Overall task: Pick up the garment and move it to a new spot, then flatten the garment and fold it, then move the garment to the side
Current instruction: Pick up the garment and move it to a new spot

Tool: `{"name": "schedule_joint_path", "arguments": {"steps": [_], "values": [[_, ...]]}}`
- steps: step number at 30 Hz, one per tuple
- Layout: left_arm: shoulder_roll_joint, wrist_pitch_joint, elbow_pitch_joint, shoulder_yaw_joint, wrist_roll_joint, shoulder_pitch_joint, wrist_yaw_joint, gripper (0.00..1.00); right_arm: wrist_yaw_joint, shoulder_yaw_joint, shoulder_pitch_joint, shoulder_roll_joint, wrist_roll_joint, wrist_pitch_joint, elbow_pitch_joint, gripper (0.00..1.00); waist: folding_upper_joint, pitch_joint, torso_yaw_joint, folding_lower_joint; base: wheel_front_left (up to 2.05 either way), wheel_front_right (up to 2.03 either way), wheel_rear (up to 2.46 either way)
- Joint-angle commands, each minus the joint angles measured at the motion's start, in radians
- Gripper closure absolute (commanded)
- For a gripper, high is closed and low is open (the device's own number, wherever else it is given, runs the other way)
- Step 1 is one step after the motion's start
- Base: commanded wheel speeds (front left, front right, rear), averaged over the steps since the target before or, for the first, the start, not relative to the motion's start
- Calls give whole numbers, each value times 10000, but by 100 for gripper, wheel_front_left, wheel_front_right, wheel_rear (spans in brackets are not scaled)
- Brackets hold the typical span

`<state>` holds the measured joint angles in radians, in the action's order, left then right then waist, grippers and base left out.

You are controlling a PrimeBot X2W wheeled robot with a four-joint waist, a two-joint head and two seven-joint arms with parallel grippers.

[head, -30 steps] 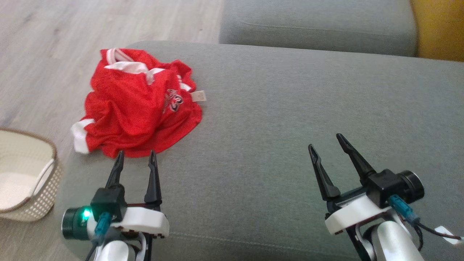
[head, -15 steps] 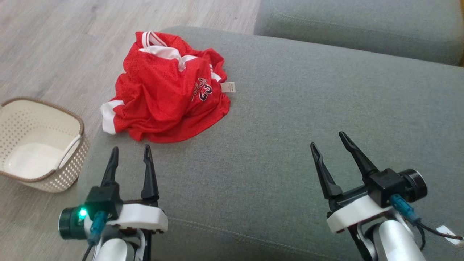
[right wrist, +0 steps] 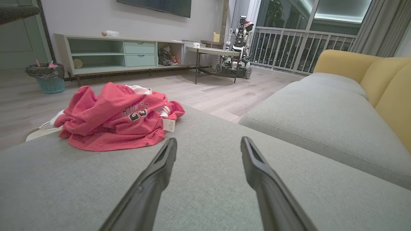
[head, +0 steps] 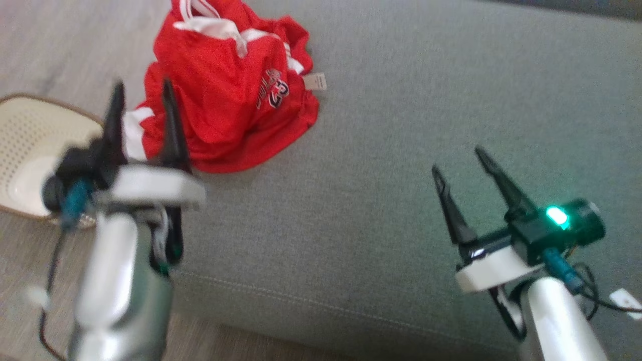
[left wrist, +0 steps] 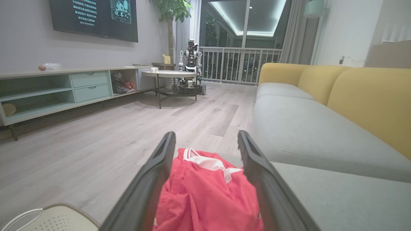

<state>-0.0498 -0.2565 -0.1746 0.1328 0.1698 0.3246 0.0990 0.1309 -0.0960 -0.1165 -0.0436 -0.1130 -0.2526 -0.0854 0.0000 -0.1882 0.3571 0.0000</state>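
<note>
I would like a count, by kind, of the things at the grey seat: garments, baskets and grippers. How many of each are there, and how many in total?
Garment: 1
Basket: 1
Grippers: 2 (left gripper, right gripper)
Total: 4

Matt red mesh-cloth garment (head: 225,100); grey woven sofa cushion (head: 426,100); perforated cream plastic basket (head: 25,135) at nine o'clock; wood-grain floor (head: 60,40).

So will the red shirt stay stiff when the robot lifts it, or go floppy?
Probably floppy: the shirt lies crumpled in soft folds, so it should droop. Likely light too; the cloth looks thin. Its loose tag may dangle.
</note>
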Motion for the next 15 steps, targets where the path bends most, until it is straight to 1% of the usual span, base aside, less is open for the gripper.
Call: {"name": "schedule_joint_path", "arguments": {"steps": [1, 2, 3, 4, 8, 11, 15], "values": [[-243, -53, -34, -488, 141, 1037, -173, 0, -2, -163, -579, -66, -160, -92, 502, 0, 0, -748, -75, 0, 0, 0, 0], [-305, 12, -416, -558, 290, 1551, -330, 0, -2, -137, -674, -66, -264, -92, 571, 0, 0, -982, -88, 0, 0, 0, 0], [-482, 287, -1136, -655, 449, 2637, -530, 0, -2, -124, -841, -67, -500, -92, 651, 0, 0, -1413, -107, 0, 0, 0, 0], [-578, 576, -1528, -669, 515, 3148, -630, 0, -2, -132, -926, -75, -591, -92, 691, 0, 0, -1629, -125, 0, 0, 0, 0], [-960, 1720, -3044, -674, 691, 4976, -955, 0, -2, -152, -1338, -253, -774, -92, 869, 0, 0, -2450, -240, 0, 0, 0, 0], [-1164, 2339, -4239, -723, 895, 6106, -1210, 0, -2, -147, -1590, -398, -852, -92, 1017, 0, 0, -2987, -335, 0, 0, 0, 0], [-1446, 2949, -5825, -767, 951, 7221, -1216, 0, -2, 49, -1733, -611, -946, -92, 1308, 0, 0, -3550, -444, 0, 0, 0, 0]]}}
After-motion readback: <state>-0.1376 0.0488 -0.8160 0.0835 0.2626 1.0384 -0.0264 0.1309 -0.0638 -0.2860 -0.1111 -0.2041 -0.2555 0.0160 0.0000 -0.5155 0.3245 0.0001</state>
